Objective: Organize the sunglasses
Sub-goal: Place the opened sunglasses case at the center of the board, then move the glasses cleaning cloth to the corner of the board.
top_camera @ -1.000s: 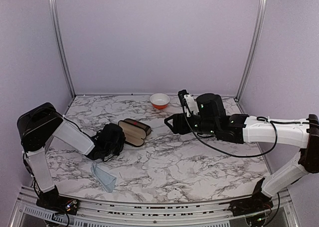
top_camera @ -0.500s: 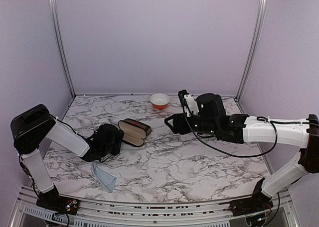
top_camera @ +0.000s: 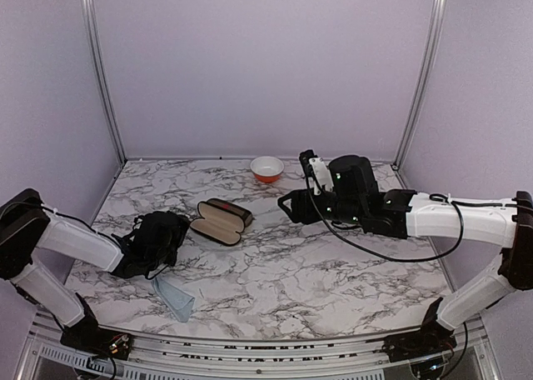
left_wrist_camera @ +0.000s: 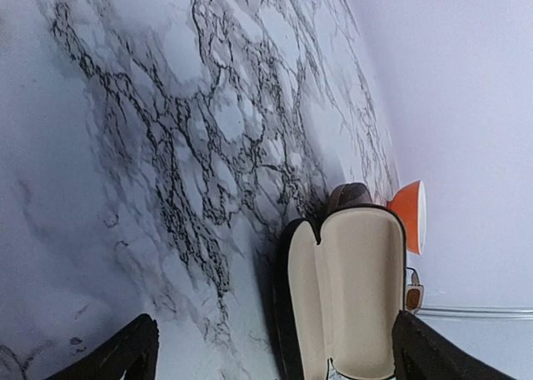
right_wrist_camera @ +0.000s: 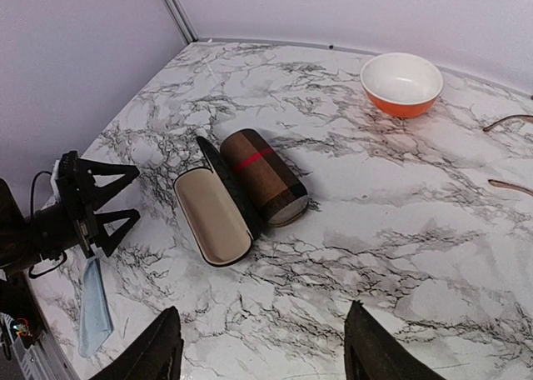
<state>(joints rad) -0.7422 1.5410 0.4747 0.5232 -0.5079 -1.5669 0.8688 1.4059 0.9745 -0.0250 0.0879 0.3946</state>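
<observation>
Sunglasses (right_wrist_camera: 506, 122): thin temple tips, a brown lens and part of frame show, on desk (right_wrist_camera: 391, 222) right of orange bowl (right_wrist_camera: 401, 83) | prob light, fragile, slick lenses; grip frame front, not temples | L tool (right_wrist_camera: 125, 197) spread wide, empty | R tool (right_wrist_camera: 262, 347) fingers apart, empty

Wears white shells on left arm (top_camera: 79, 240) and right arm (top_camera: 458, 217), black at the joints. Ends in black left gripper (right_wrist_camera: 133, 195) and right gripper (top_camera: 285, 207). Trails a thin black cable (top_camera: 391, 261).
</observation>
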